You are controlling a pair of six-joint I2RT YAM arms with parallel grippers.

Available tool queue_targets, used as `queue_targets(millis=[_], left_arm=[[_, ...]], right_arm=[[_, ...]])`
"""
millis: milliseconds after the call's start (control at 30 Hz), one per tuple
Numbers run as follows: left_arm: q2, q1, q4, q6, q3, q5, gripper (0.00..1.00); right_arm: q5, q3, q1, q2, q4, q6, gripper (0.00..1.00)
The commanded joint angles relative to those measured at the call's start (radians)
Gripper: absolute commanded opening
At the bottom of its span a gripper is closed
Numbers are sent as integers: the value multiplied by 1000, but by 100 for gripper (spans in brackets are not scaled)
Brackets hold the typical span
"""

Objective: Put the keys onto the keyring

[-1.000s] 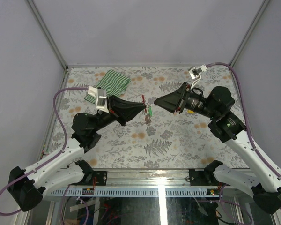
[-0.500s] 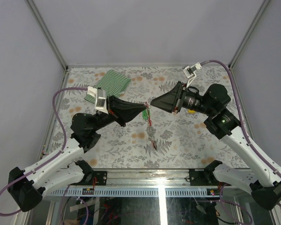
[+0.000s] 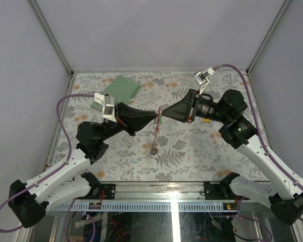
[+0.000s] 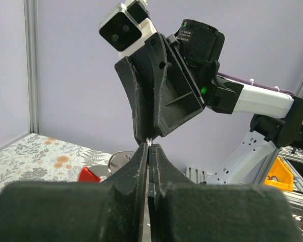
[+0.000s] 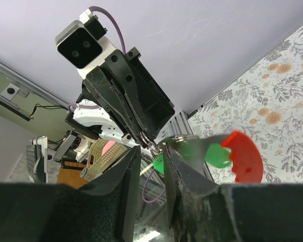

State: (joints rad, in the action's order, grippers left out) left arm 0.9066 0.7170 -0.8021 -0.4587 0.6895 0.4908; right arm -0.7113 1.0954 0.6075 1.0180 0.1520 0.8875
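Note:
In the top view my left gripper (image 3: 155, 117) and right gripper (image 3: 162, 113) meet tip to tip above the table's middle. The left gripper (image 4: 149, 146) is shut on a thin silvery bit of the keyring (image 4: 150, 143). From the keyring's top (image 3: 158, 112) a chain (image 3: 155, 135) hangs down. The keys (image 3: 160, 120) dangle at the tips. In the right wrist view, green tags (image 5: 217, 154) and a red tag (image 5: 245, 157) lie against the outer side of one finger. The right gripper (image 5: 151, 152) has a narrow gap between its jaws, with small metal ring links in it.
A green-and-white striped cloth (image 3: 117, 90) lies at the back left of the fern-patterned table (image 3: 202, 146). Metal posts and grey walls close in the back and sides. The arm bases stand at the near edge.
The right gripper moved left until its tips reached the left gripper's, and its jaws narrowed. The chain dropped from the bunch and now hangs, swinging. The left arm stayed put.

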Motion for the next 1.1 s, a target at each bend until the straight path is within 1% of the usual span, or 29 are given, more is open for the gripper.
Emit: queue_targets(millis=[0,100,267,433,633,700,900,1067], left_arm=[[-18,-4,-78,10,43,3,0],[-21,-5,-75,11,42,4,0],[-23,-5,-75,11,41,3,0],[-24,-4,-74,11,39,4,0],[-26,-4,-69,14,38,2,0],[-27,-5,-66,14,37,1,0],[-27,-4,-62,18,38,0,0],[-29,-5,-60,21,38,-3,0]], right_arm=[[-48,-1,-2,9,74,23,32],[-51,-2,-3,11,72,22,32],[-56,-5,-3,12,78,28,24],[-60,-9,-3,12,81,32,19],[-61,-11,-3,10,89,35,11],[-63,-12,-3,11,97,37,10],[-62,-14,-3,6,103,38,1],[-48,0,-3,-3,63,10,0]])
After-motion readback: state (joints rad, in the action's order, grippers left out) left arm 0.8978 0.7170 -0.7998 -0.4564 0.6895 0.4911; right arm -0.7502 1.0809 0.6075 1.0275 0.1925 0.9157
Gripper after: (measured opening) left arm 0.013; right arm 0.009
